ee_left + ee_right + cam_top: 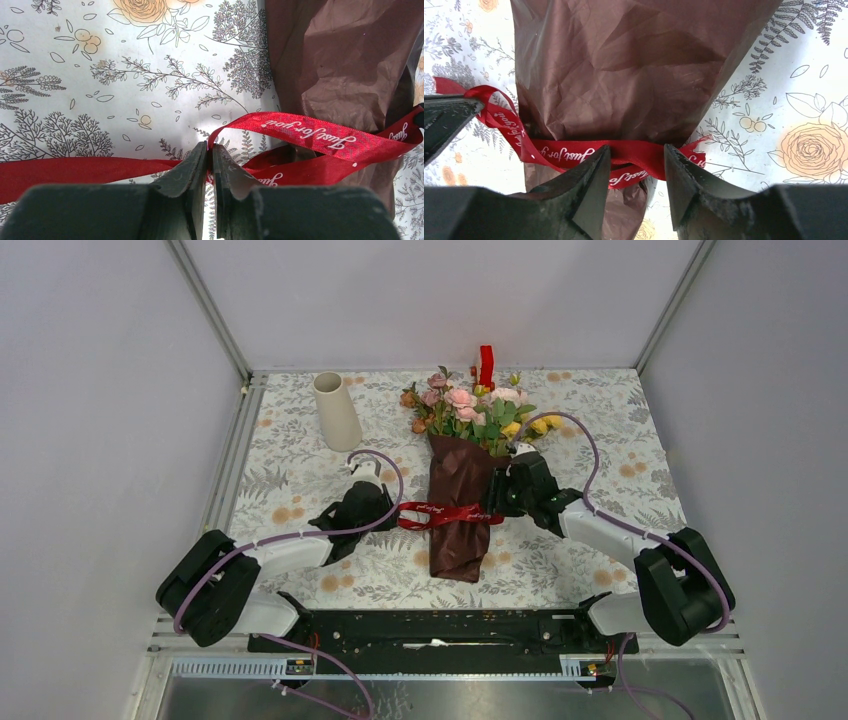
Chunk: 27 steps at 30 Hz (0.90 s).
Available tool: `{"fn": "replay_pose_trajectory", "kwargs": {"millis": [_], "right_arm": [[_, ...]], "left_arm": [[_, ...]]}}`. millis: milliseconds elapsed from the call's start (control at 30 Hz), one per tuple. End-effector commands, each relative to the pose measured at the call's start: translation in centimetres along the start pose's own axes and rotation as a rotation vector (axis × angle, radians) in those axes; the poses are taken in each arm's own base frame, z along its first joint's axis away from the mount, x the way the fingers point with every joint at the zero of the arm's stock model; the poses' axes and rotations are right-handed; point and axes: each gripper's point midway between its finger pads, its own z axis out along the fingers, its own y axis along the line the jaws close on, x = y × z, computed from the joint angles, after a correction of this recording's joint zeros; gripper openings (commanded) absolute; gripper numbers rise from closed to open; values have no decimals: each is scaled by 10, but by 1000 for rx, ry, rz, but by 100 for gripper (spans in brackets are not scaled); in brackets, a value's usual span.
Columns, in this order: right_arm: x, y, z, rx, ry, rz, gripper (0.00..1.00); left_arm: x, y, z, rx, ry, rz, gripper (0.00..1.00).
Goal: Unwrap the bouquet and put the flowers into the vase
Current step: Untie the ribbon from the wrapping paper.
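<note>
The bouquet (462, 505) lies mid-table in dark red-brown wrapping paper (624, 70), its pink, peach and yellow flowers (470, 408) pointing to the far side. A red ribbon (450, 513) printed "Just for you" crosses the paper. My left gripper (210, 147) is shut on the ribbon (300, 132) just left of the wrap. At the wrap's right edge, my right gripper (636, 152) stands open, its jaws on either side of the ribbon (634, 152) without pinching it. Upright at the far left stands the cream vase (335, 410).
A small red and yellow block (485, 366) stands at the back edge behind the flowers. The floral tablecloth (300, 490) covers the table, with grey walls close on three sides. A black rail (440, 628) runs along the near edge between the arm bases.
</note>
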Motion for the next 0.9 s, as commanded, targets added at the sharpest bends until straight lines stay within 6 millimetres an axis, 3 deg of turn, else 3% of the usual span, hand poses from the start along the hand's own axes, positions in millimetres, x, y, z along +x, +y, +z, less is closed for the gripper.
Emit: {"fn": "replay_pose_trajectory", "kwargs": {"millis": [0,433,600,867], "right_arm": [[-9,7,1,-23,-32,25,44],[-14,-15,-12,86,-102,60,12],[-16,-30,-19,153,-159,91,6],[1,-61,-22,293,-142,127,0]], "left_arm": [[-12,-6,-1,30,-44,1,14],[-10,6,-3,-18,-45,4,14],[-7,12,-3,-41,-35,8,13],[-7,26,-6,-103,-35,24,13]]}}
